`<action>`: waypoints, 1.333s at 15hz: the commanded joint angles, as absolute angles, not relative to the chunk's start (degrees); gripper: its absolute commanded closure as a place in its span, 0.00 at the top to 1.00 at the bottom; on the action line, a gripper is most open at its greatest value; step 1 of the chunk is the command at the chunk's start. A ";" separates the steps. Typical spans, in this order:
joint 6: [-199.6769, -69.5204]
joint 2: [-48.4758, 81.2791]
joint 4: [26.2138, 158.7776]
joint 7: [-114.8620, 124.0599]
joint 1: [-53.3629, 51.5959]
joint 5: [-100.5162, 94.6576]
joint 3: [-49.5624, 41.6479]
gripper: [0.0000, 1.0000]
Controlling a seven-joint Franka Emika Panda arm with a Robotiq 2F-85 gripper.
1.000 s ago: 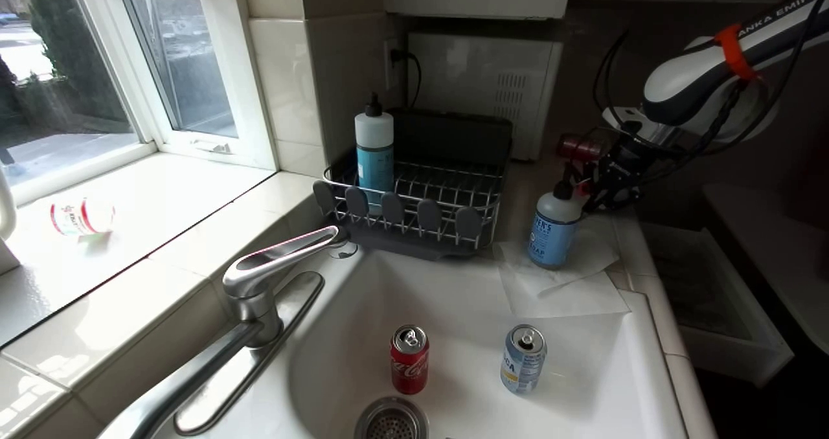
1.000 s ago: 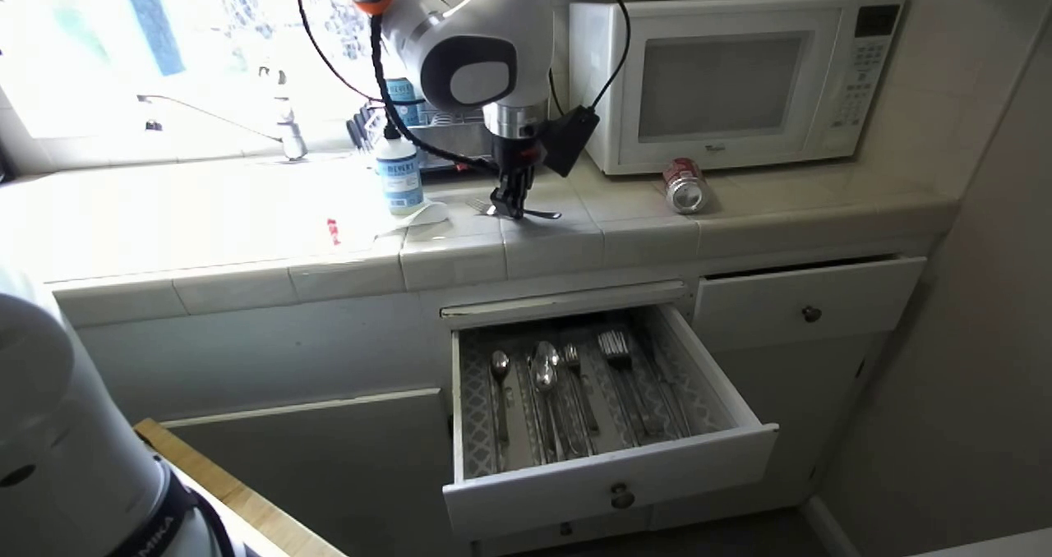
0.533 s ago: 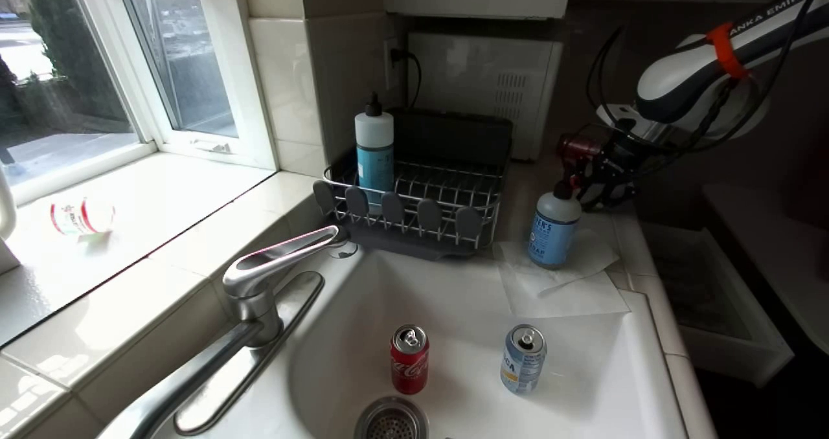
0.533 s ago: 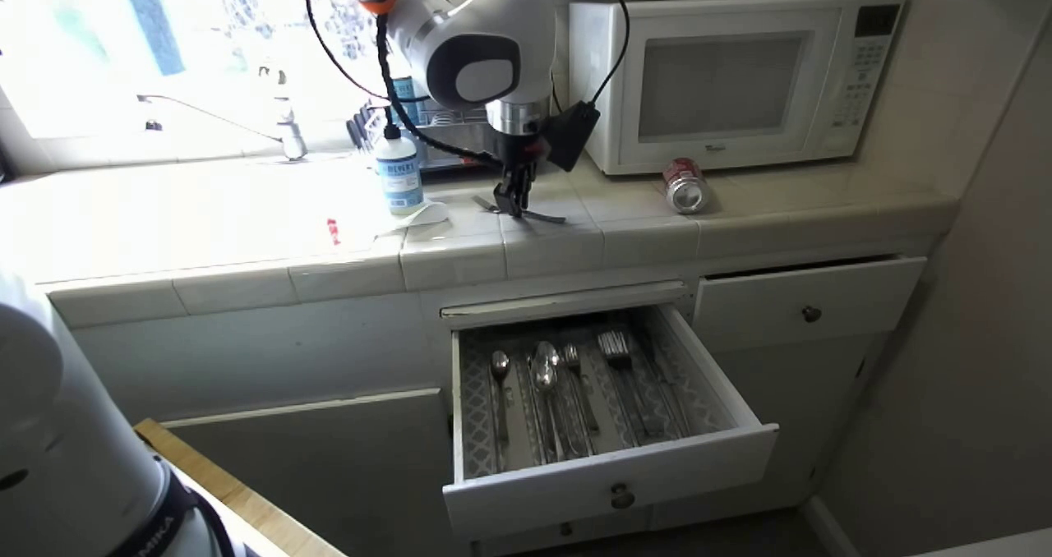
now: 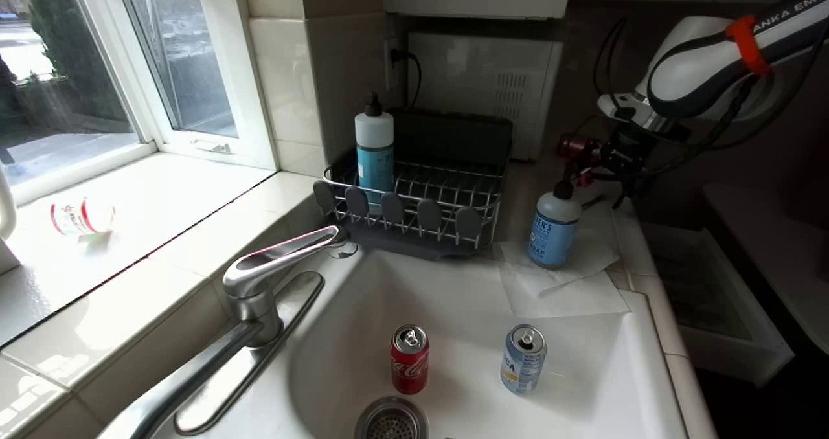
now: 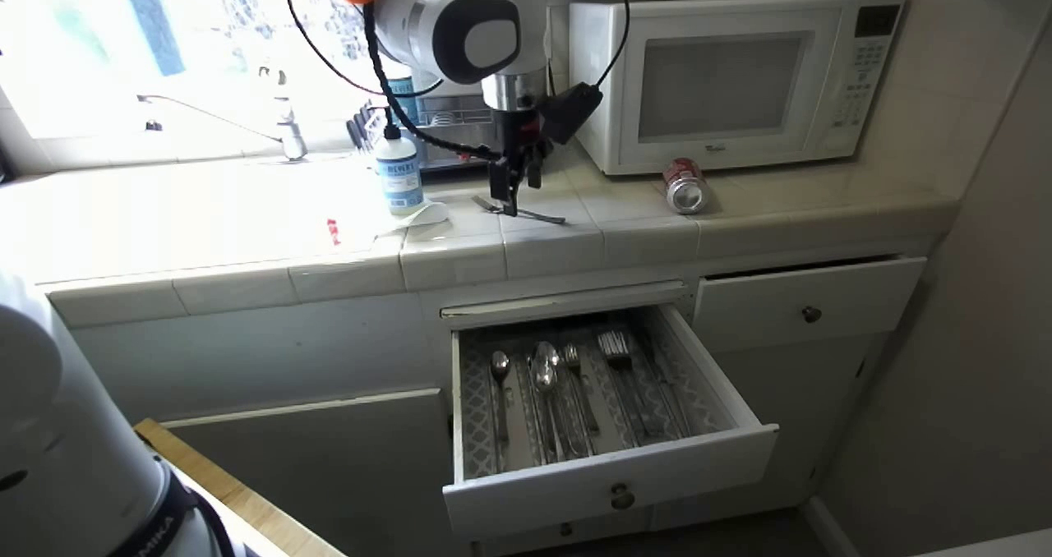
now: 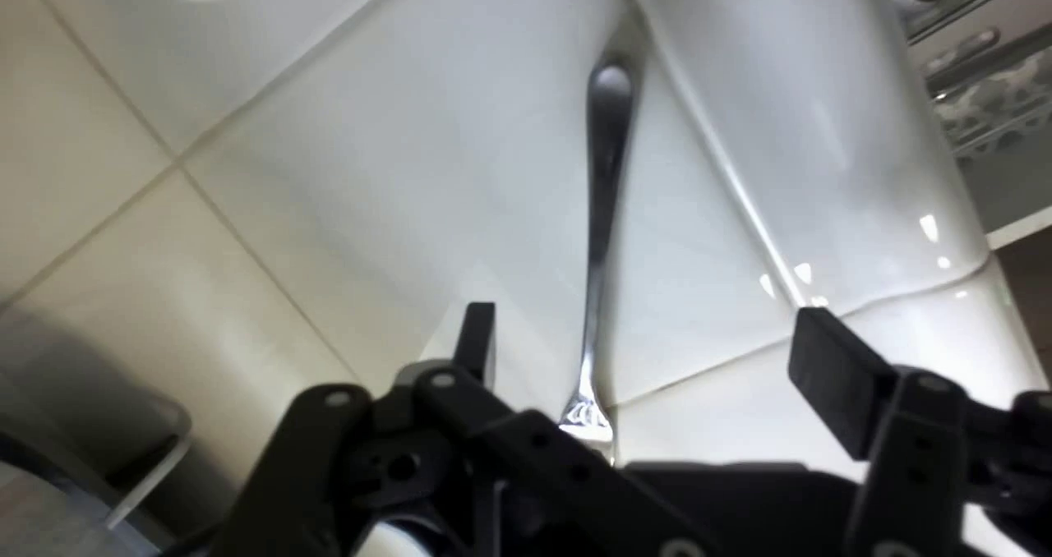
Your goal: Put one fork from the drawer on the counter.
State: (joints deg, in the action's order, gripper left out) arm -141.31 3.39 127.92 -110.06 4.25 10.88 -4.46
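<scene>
Lying flat on the pale tiled surface (image 6: 625, 200), near its front edge, is a single metal fork (image 7: 606, 154), beneath the black end effector (image 7: 653, 364). The fingers (image 7: 838, 384) stand wide apart, one on either side of the fork's neck with a gap each way, and they have hold of nothing. That spread suggests the fork is meant to lie free where the task wants it, so the placing looks done and only a clean lift away seems left. Below, the drawer (image 6: 534, 504) is pulled out, presumably for access; more forks (image 6: 615, 350) and spoons (image 6: 545, 376) lie inside. A soap bottle (image 6: 399, 175) stands near the tines on white paper (image 5: 570, 296), perhaps laid there to catch drips.

In the wrist view, the end effector's own body hides the tines. In an exterior view, what is probably the fork shows only as a dark sliver beside the bottle. How high the fingers stand above the surface is hard to judge. Strong glare bleaches part of the surface.
</scene>
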 commanded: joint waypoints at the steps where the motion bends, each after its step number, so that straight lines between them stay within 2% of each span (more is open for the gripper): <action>1: -133.22 -7.35 130.00 -95.32 5.05 4.56 -5.38 1.00; 11: -118.56 -30.74 131.21 -65.44 10.72 -11.19 -8.61 1.00; 12: -119.35 -26.38 128.52 -69.52 8.22 -10.17 -9.84 1.00; 20: -119.22 -26.61 128.77 -69.30 7.31 -10.13 -10.58 1.00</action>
